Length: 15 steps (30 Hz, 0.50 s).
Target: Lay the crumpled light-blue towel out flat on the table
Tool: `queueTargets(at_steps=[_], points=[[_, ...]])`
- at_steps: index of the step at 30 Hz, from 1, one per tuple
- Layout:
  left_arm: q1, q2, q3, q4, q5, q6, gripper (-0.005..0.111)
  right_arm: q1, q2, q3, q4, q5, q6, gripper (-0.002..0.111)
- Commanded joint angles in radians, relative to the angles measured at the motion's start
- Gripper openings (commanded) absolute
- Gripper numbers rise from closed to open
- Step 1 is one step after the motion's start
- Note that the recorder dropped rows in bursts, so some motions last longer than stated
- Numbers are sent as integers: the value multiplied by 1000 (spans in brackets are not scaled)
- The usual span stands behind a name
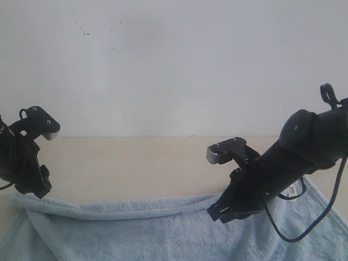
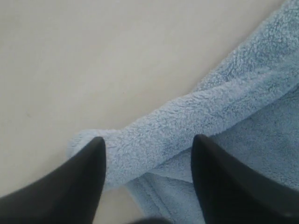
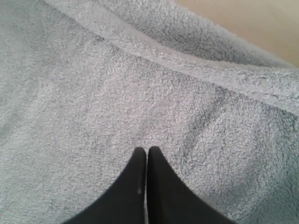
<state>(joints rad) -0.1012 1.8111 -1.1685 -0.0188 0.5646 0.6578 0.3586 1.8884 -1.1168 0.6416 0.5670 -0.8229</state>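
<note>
**A:** The towel (image 1: 163,234) lies along the near edge of the table (image 1: 136,163), mostly opened out; its far hem is rolled over in a long fold (image 1: 136,209) that runs from the left corner towards the right arm (image 1: 293,157).

**B:** Then that fold looks like the job in hand; how is the left gripper (image 2: 149,140) placed?

**A:** Its jaws are half open, one either side of the rolled hem near the corner; it has hold of nothing.

**B:** I'd have it pinch only the top layer, close to the corner, then draw it away over the bare table, low and slow; a deep bite would drag the whole cloth.

**A:** The right gripper (image 3: 147,150) has its fingers pressed together just over flat pile, with nothing visibly between them; whether the tips touch the cloth I cannot tell.

**B:** It should open and take the same hem further along, so both ends move together.

**A:** As for pose, both arms angle down from the sides; the left is at the towel's left corner, the right near the right-hand end of the fold.
</note>
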Motion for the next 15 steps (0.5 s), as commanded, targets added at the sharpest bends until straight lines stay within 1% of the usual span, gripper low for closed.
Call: queueTargets(at_steps=[1,4,9,15], points=[[-20,40,-3,2,19,19,53,2,-3,1,59,5,-52,0],[-35,65,-3,19,15,43,53,2,-3,1,70,5,-67,0],[-39,107,-3,42,3,51,53,2,-3,1,77,5,-70,0],[-39,145,-3,44,-52,51,48,2,-3,1,80,5,-79,0]])
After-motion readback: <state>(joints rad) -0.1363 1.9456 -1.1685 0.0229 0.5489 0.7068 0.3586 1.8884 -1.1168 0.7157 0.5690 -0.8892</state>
